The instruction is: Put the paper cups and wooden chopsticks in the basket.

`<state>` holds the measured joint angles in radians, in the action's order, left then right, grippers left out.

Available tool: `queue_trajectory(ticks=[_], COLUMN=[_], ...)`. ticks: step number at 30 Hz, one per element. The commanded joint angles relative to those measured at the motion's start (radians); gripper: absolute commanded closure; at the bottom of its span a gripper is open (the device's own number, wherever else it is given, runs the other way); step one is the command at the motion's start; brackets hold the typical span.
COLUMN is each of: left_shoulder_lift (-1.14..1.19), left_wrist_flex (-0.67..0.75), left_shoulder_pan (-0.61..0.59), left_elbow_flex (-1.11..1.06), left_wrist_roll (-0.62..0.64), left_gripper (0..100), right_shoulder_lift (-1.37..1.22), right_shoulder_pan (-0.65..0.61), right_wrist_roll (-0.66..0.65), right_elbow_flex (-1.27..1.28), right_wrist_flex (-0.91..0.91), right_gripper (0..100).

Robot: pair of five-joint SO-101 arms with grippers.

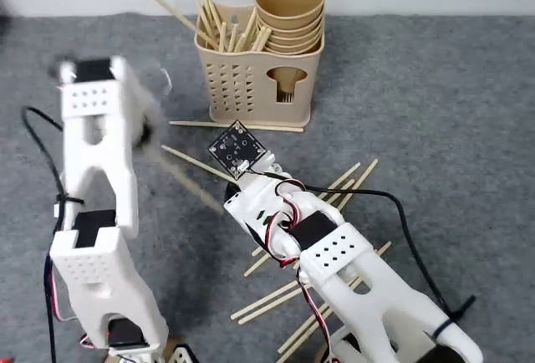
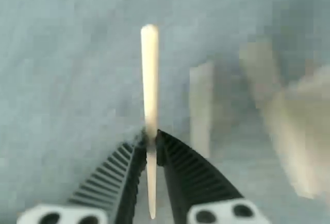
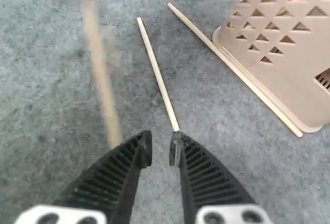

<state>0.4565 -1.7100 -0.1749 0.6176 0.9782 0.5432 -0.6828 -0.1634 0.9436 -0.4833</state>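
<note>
The beige basket (image 1: 251,87) stands at the back with stacked paper cups (image 1: 290,7) and several chopsticks (image 1: 219,28) in it. My left gripper (image 2: 150,136) is shut on a wooden chopstick (image 2: 149,69) and holds it above the grey carpet, left of the basket; the held chopstick (image 1: 188,177) looks blurred. My right gripper (image 3: 161,149) is open, low over the carpet. The near tip of a lying chopstick (image 3: 157,77) ends right at its fingertips. Another chopstick (image 3: 232,64) lies along the basket's foot (image 3: 289,43).
Several loose chopsticks (image 1: 276,296) lie scattered on the carpet under and beside the right arm (image 1: 334,254). One chopstick (image 1: 238,125) lies just in front of the basket. The left arm (image 1: 96,179) stands at the left. Bare carpet (image 1: 451,129) extends to the right.
</note>
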Motion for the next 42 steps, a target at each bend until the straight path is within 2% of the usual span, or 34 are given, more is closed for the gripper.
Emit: queue_trajectory(ticks=[1, 9, 13, 19, 27, 36, 42], left_shoulder_lift=[-0.017, -0.018, -0.018, -0.017, -0.015, -0.017, -0.017], left_wrist_flex=[0.025, 0.276, 0.410, 0.555, 0.568, 0.779, 0.775], left_shoulder_pan=[0.002, 0.011, 0.063, 0.178, 0.275, 0.275, 0.296], left_elbow_flex=[0.400, 0.757, 0.835, 0.848, 0.647, 0.357, 0.274], left_wrist_roll=[-0.201, -0.500, -0.551, -0.552, -0.551, -0.557, -0.680], left_gripper=[99, 99, 99, 99, 99, 99, 99], right_shoulder_lift=[0.045, 0.039, 0.038, 0.038, 0.039, 0.041, 0.039], right_shoulder_pan=[0.015, 0.015, 0.013, 0.013, 0.015, 0.015, 0.025], right_wrist_roll=[-0.009, -0.009, -0.009, -0.009, -0.009, -0.009, -0.009], right_elbow_flex=[-0.008, -0.008, -0.008, -0.008, -0.008, -0.008, -0.008], right_wrist_flex=[0.024, 0.024, 0.024, 0.024, 0.022, 0.022, 0.022], right_gripper=[92.0, 92.0, 92.0, 92.0, 92.0, 92.0, 92.0])
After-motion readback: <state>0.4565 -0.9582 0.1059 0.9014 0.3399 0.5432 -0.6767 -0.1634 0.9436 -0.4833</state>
